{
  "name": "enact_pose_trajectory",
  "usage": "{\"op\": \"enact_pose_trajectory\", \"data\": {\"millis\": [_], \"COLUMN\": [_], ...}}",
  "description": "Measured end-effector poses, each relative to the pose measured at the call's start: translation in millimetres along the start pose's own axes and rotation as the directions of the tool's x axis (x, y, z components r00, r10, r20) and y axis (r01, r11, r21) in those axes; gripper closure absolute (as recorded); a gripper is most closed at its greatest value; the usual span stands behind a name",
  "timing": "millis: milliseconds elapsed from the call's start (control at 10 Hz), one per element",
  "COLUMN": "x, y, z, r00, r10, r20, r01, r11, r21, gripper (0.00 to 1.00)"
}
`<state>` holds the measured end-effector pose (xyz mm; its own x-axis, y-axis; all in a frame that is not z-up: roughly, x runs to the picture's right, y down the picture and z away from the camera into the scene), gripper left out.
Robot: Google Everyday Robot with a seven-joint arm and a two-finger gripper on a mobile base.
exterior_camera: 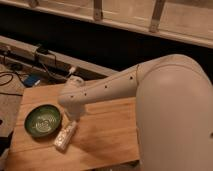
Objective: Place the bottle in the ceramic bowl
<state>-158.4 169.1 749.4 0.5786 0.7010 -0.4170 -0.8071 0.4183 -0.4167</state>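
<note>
at the lower left of the frame, the small cream plastic bottle [65, 136] lies on the wooden table [107, 132] just beside the round green ceramic bowl [42, 122], not in it. your gripper [71, 119] sits at the bottle's upper end; you cannot tell whether it has hold. lifting and placing are left, and grasping too if it does not have hold yet.

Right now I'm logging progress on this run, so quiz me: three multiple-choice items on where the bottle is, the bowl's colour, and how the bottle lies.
1. The bottle is: A in the ceramic bowl; B on the table beside the bowl; C on the floor.
2. The bowl is: A red; B blue; C green.
3. The bottle: A stands upright; B lies on its side; C hangs in the air.
Key: B, it rests on the wood next to the bowl, with the pincer at its upper end; C, the glaze shows green; B, its length runs along the table.
</note>
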Motion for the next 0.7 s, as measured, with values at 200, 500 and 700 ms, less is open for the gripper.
{"op": "enact_pose_trajectory", "data": {"millis": [200, 500, 700], "x": [2.3, -7.8, -13.5], "y": [20.9, 43.4, 52.1], "z": [4.7, 19.4, 32.4], "r00": [0.999, 0.996, 0.994], "r10": [-0.038, -0.084, -0.095], "r20": [-0.007, -0.031, -0.052], "r01": [0.037, 0.082, 0.090], "r11": [0.999, 0.995, 0.993], "r21": [-0.031, -0.065, -0.080], "gripper": [0.20, 0.20, 0.20]}}
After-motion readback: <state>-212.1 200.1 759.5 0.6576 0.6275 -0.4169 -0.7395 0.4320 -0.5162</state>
